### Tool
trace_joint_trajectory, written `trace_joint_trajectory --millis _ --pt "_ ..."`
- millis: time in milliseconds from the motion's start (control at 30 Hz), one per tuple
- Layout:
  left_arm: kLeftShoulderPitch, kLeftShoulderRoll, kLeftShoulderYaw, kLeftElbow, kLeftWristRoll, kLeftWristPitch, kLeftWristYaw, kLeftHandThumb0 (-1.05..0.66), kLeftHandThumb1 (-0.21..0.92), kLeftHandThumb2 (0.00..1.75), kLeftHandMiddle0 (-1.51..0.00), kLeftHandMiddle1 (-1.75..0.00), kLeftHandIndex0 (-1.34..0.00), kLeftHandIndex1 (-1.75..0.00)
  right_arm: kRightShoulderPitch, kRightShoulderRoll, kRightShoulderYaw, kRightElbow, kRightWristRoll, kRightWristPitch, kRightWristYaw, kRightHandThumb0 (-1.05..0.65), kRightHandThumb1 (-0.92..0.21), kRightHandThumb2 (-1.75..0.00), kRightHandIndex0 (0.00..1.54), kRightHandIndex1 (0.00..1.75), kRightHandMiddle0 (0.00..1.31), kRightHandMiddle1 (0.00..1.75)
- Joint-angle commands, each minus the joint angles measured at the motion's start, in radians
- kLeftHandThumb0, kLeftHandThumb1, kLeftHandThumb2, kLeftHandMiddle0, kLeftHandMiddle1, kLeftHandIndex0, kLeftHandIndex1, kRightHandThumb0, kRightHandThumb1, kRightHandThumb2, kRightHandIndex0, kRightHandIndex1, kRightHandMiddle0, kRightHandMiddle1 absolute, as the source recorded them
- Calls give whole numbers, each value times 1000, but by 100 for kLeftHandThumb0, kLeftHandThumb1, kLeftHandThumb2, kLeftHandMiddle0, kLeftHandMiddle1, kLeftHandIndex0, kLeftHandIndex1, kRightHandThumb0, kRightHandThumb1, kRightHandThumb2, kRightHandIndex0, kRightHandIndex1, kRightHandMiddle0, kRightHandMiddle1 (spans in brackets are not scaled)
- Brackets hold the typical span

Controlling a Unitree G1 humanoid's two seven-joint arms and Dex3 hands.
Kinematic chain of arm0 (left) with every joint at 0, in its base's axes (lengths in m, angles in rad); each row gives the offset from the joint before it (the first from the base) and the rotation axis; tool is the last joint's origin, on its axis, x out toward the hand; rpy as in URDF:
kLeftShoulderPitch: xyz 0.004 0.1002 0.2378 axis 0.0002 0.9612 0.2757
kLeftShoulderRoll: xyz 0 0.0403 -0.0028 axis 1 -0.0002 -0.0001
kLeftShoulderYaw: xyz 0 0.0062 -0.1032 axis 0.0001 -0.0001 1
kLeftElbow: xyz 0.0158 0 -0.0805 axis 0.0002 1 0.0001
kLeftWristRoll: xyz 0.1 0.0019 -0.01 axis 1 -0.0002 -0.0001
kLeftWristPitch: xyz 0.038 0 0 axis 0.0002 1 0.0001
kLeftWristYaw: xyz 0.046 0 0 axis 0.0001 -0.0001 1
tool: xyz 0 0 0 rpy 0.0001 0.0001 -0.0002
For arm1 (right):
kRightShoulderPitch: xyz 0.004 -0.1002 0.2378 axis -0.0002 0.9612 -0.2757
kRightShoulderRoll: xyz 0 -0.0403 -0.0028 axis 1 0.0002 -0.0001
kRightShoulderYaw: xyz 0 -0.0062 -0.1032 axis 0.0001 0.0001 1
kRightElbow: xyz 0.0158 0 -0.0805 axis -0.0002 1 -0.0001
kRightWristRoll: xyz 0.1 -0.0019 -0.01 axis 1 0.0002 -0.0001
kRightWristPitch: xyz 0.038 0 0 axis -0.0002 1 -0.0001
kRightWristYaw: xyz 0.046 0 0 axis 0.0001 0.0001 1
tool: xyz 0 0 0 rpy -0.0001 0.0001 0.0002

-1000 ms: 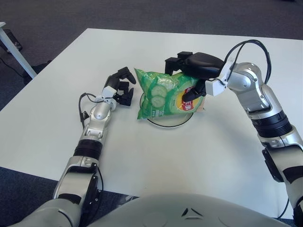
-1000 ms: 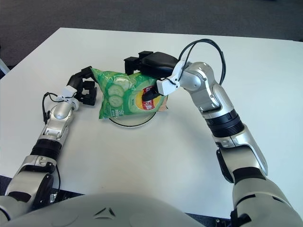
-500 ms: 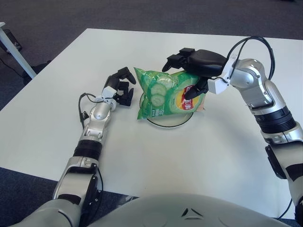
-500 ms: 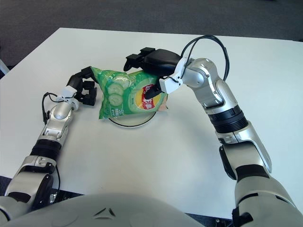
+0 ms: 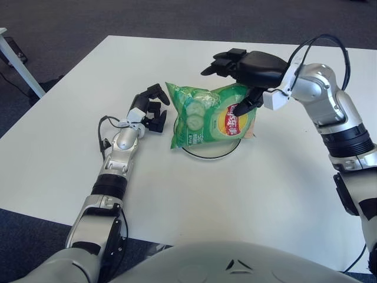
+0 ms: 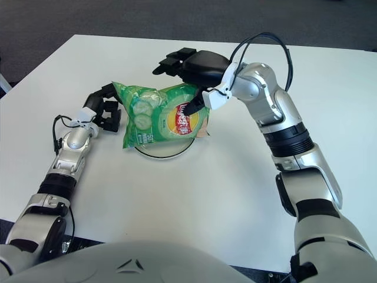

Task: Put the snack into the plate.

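- We saw a green snack bag (image 5: 213, 115), printed with cucumber slices and a red-and-yellow logo, lying across a clear round plate (image 5: 207, 154) on the white counter (image 5: 235, 194).
- The bag covered most of the plate; its left end overhung the plate's left rim and its right end reached past the right rim.
- Our right hand (image 5: 244, 69) hovered just above the bag's upper right corner, fingers spread and holding nothing; one dark finger (image 5: 242, 108) pointed down over the logo, and we could not tell whether it touched the bag.
- Our left hand (image 5: 151, 109) showed just beside the bag's left edge, its fingers loosely curled around nothing, with a narrow gap between them and the bag.
- A black cable (image 5: 321, 44) looped over the right wrist, and a thin one (image 5: 105, 131) ran along the left forearm.
- Grey carpet (image 5: 177, 17) lay beyond the counter's far edge.
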Motion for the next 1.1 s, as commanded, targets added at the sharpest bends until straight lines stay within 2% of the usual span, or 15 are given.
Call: trace_joint_trajectory --millis 0,100,233,467,533,567,633,767,833,933,1067 --pt "69 -30 -8 44 4 -12 7 -55 15 153 -130 -175 -76 -175 -40 -3 -13 59 3 -42 -37 -99 -77 -48 1 12 0 44" --pt "69 -30 -9 46 6 -15 9 -55 15 153 -130 -175 -76 -175 -78 2 -10 108 15 -65 -35 -102 -80 -43 2 15 0 46" --pt "68 -29 -11 47 10 -15 11 -55 15 153 -130 -175 -76 -175 -121 -6 -6 134 29 -57 9 -103 -84 -37 2 21 0 44" --pt "68 -26 -14 54 21 -24 19 -56 14 153 -130 -175 -76 -175 -141 -2 -15 139 13 -26 2 -101 -87 -32 1 34 0 41" --pt "68 -26 -15 55 23 -25 22 -56 14 153 -130 -175 -76 -175 -146 -2 -17 141 7 -18 -5 -102 -88 -30 0 53 0 43" --pt "68 -26 -16 55 23 -25 23 -56 14 153 -130 -175 -76 -175 -158 -4 -21 148 1 -16 -13 -102 -89 -30 0 55 0 43" --pt "69 -25 -17 53 25 -26 24 -56 14 153 -131 -175 -76 -175 -199 -9 -29 168 -6 -20 -28 -104 -90 -29 0 85 0 47" --pt "72 -24 -20 50 28 -25 27 -56 14 153 -131 -175 -76 -175 -259 -25 -19 210 -60 -52 -70 -104 -92 -32 0 112 0 52" --pt "71 -23 -21 51 28 -27 24 -56 14 153 -131 -175 -76 -175 -282 -40 -6 218 -85 -39 -51 -105 -92 -33 1 131 0 56" --pt "71 -22 -21 53 27 -31 21 -56 14 153 -131 -175 -76 -175 -302 -53 4 217 -98 -3 -5 -105 -92 -35 4 140 0 63" --pt "72 -24 -23 54 28 -34 22 -56 14 153 -131 -175 -76 -175 -315 -56 11 214 -75 43 71 -105 -92 -38 4 138 0 68"
